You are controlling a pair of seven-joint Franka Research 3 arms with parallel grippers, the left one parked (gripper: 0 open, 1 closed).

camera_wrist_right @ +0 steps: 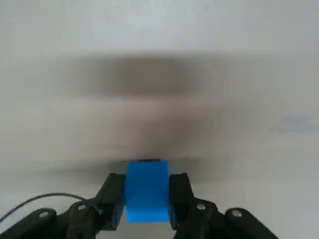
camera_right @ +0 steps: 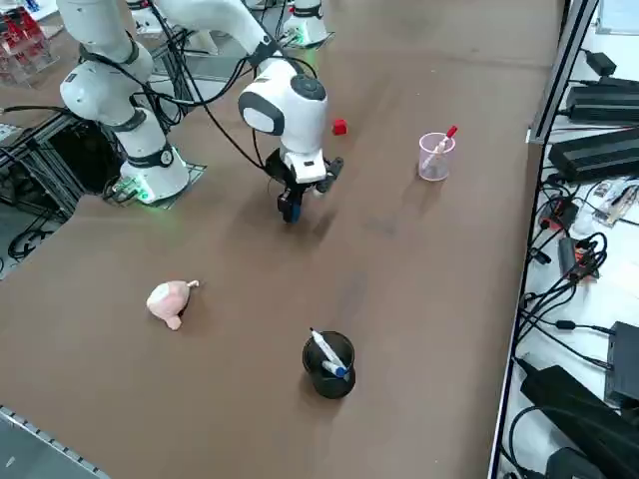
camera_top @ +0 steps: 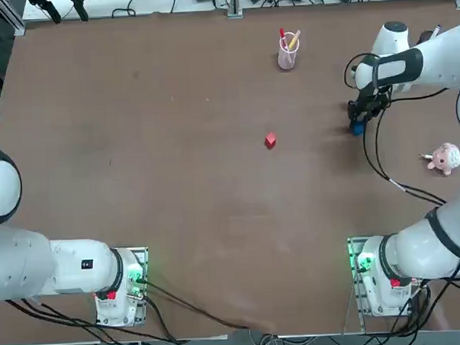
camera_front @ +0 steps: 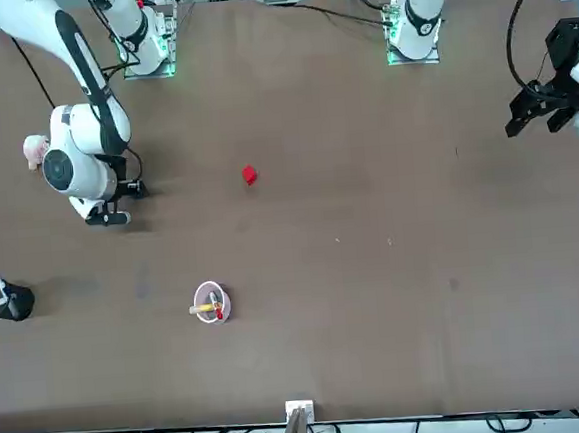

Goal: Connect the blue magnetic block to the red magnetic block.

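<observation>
Your brown tabletop (camera_top: 179,220) is mostly bare. The right gripper (camera_wrist_right: 147,199) sits low toward its right side in the top view, fingers (camera_wrist_right: 113,196) clamped on opposite faces of the blue block (camera_wrist_right: 146,190), so you can carry it squarely. The red block (camera_top: 271,141) waits alone mid-tabletop, well apart, with open space around it for your approach.

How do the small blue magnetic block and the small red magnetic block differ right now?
The small blue magnetic block sits clamped between the right gripper fingers; the small red magnetic block lies free on the brown table. Blue is toward the table's right side in the top view; red is near the middle. Both look like small cubes of similar size.
</observation>
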